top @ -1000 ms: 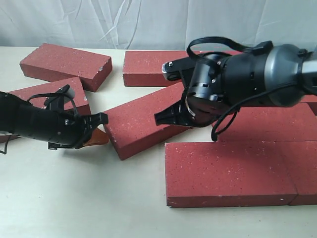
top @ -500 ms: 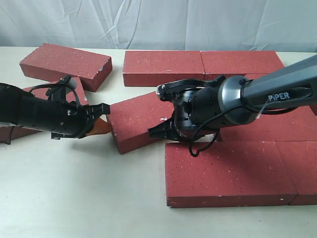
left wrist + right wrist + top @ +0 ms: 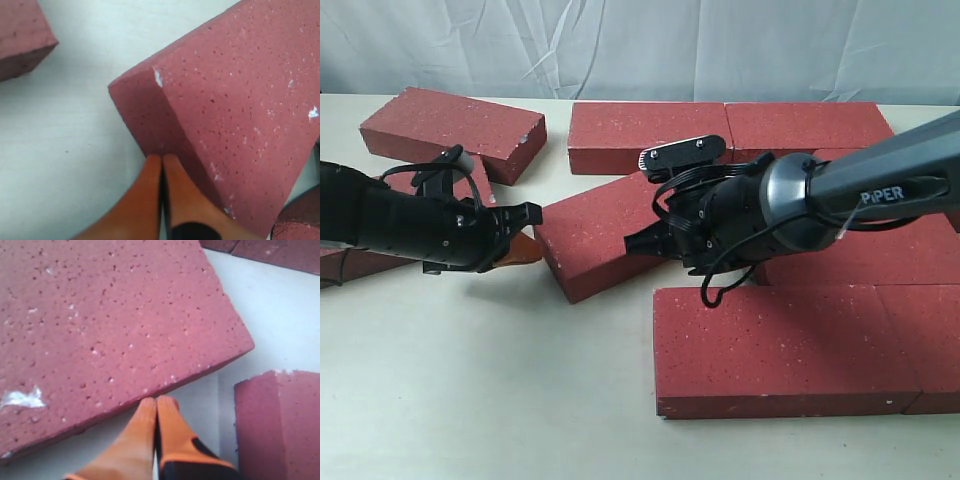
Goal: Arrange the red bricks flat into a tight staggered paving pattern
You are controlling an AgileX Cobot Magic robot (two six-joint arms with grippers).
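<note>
A loose red brick point(image 3: 590, 240) lies flat and skewed in the middle of the table. My left gripper point(image 3: 527, 248) is shut with its orange fingertips pressed against that brick's short end face point(image 3: 150, 130). My right gripper point(image 3: 632, 243) is shut too, tips touching the same brick's long side edge point(image 3: 165, 385). Other red bricks lie flat: a front row point(image 3: 780, 345), a back row point(image 3: 645, 135), one at the far left point(image 3: 450, 130) and one partly under the left arm point(image 3: 410, 185).
A white cloth backdrop point(image 3: 620, 45) closes the far side. Bare beige tabletop point(image 3: 490, 380) spreads at the front left. A narrow gap of table point(image 3: 220, 400) separates the skewed brick from the front-row brick point(image 3: 280, 425).
The right gripper dropped low and came in against the skewed brick's long side. The left gripper shifted slightly against its end. The brick turned slightly.
</note>
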